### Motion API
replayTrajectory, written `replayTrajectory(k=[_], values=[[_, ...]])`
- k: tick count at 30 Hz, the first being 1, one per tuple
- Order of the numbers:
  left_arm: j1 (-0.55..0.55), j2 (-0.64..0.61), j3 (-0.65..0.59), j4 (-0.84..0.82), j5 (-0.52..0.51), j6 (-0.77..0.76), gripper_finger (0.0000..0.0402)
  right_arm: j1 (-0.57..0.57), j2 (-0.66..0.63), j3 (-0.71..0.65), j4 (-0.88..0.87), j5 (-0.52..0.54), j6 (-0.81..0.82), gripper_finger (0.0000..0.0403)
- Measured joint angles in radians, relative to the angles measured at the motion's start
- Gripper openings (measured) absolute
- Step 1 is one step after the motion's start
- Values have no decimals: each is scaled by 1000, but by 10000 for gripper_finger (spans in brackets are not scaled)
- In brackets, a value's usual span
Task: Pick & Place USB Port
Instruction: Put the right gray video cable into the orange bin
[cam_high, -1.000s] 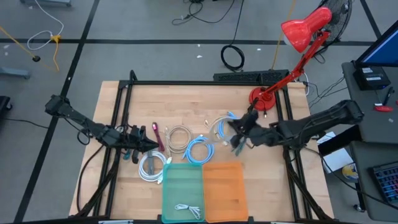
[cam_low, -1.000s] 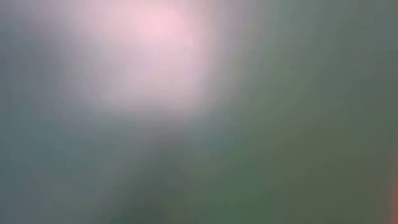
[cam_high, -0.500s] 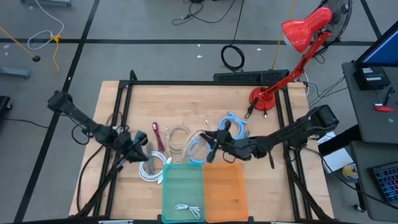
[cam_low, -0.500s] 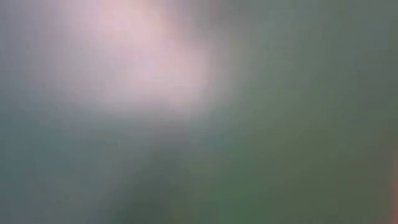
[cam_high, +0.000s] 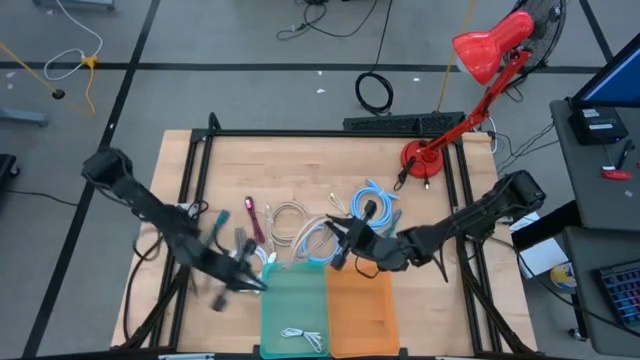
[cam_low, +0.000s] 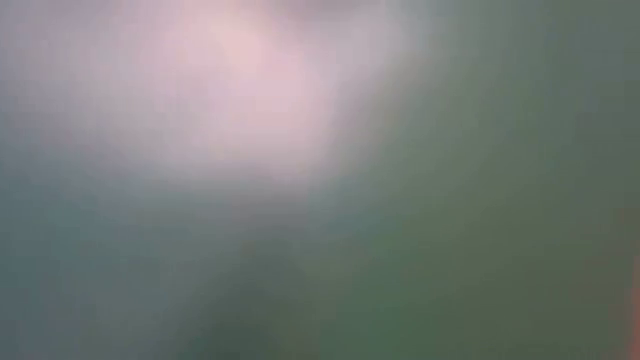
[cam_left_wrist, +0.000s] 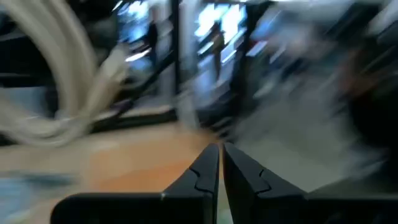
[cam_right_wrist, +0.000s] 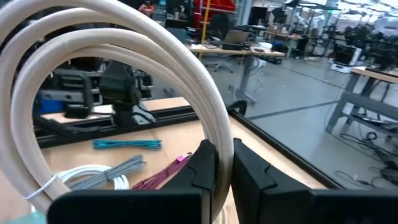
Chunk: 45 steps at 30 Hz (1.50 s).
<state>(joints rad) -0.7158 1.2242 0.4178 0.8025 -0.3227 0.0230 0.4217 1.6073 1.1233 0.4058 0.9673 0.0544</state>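
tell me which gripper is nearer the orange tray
Right. The right gripper, shut on a beige cable, hangs just off the orange tray's far left corner. The left gripper, shut, is across the green tray, at its left edge.

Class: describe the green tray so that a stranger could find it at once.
Start at the wooden table and go to its near edge, below the heap of coiled cables. Two shallow trays sit side by side there; the green tray is the left one. Unlike the orange tray, it holds a small white cable.
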Motion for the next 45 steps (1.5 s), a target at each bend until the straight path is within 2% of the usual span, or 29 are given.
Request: replayTrajectory(k=[3, 7, 11, 17, 20, 22, 29, 34, 36, 38, 45], values=[[6, 117, 107, -119, -156, 37, 24, 0, 0, 0, -23, 0, 2, 17], [13, 191, 182, -209, -332, 36, 24, -3, 0, 0, -35, 1, 20, 17], [-42, 206, 177, -140, -596, 79, 17, -2, 0, 0, -24, 26, 14, 17], [-169, 205, 165, -45, -1044, 254, 6, 0, 0, -1, 7, 57, -18, 17], [-208, 205, 165, -41, -1133, 313, 3, 1, 0, -1, 55, 54, -42, 17], [-214, 201, 165, -40, -1103, 314, 4, 1, -1, -1, 65, 54, -47, 17], [-169, 198, 165, 50, -841, 303, 3, 4, 23, -1, 145, 53, -87, 17], [-139, 171, 155, 68, -788, 407, 3, 12, 68, -2, 312, 26, -210, 17], [-109, 116, 122, 68, -735, 410, 2, 13, 75, -2, 340, 24, -242, 17], [-67, 33, 59, 56, -641, 364, 2, 13, 77, -2, 336, 24, -249, 17], [138, -393, -253, 23, -197, 160, 2, 26, 76, -2, 350, 23, -258, 17]])
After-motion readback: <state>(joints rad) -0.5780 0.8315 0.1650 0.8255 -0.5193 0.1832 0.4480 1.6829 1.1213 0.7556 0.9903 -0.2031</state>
